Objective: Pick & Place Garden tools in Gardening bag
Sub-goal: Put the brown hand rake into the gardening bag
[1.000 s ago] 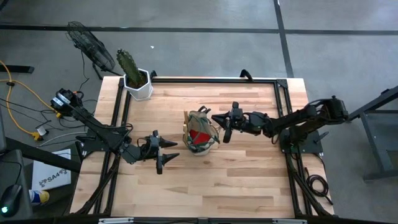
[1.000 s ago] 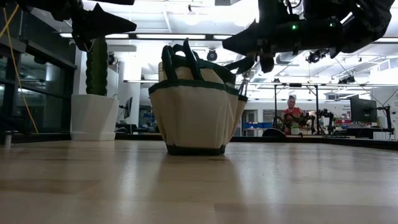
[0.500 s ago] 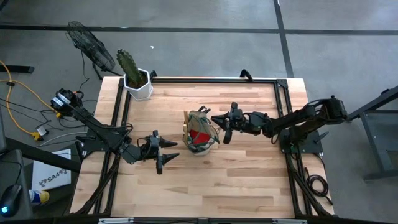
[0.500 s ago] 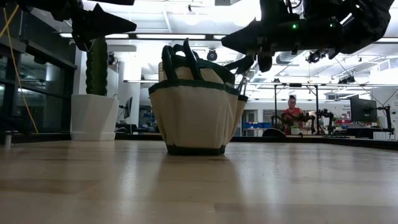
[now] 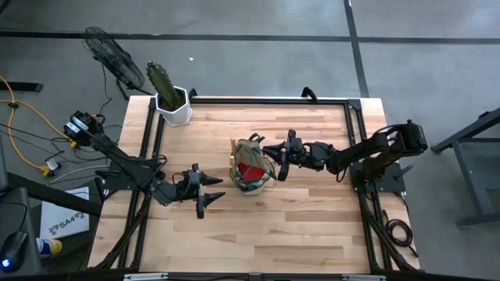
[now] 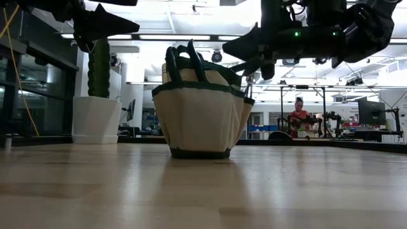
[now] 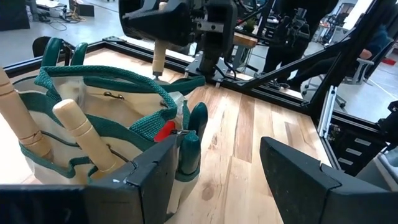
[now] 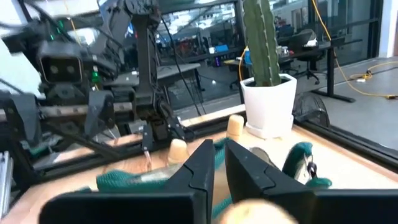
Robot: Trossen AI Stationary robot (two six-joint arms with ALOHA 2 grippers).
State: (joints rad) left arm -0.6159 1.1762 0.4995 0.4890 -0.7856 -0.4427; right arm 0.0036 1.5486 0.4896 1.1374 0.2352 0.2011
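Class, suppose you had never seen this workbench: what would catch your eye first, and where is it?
The tan gardening bag stands mid-table, wooden handles and something red poking out of it. The right claw hangs just above the bag's rim, its jaws nearly shut, while the left claw waits open off to the bag's other side. A potted cactus stands at the table's far left corner.

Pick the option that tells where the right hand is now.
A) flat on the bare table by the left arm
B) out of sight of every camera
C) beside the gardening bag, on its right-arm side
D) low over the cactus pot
C: in the high view the right hand hangs just beside the gardening bag, far from the cactus pot.
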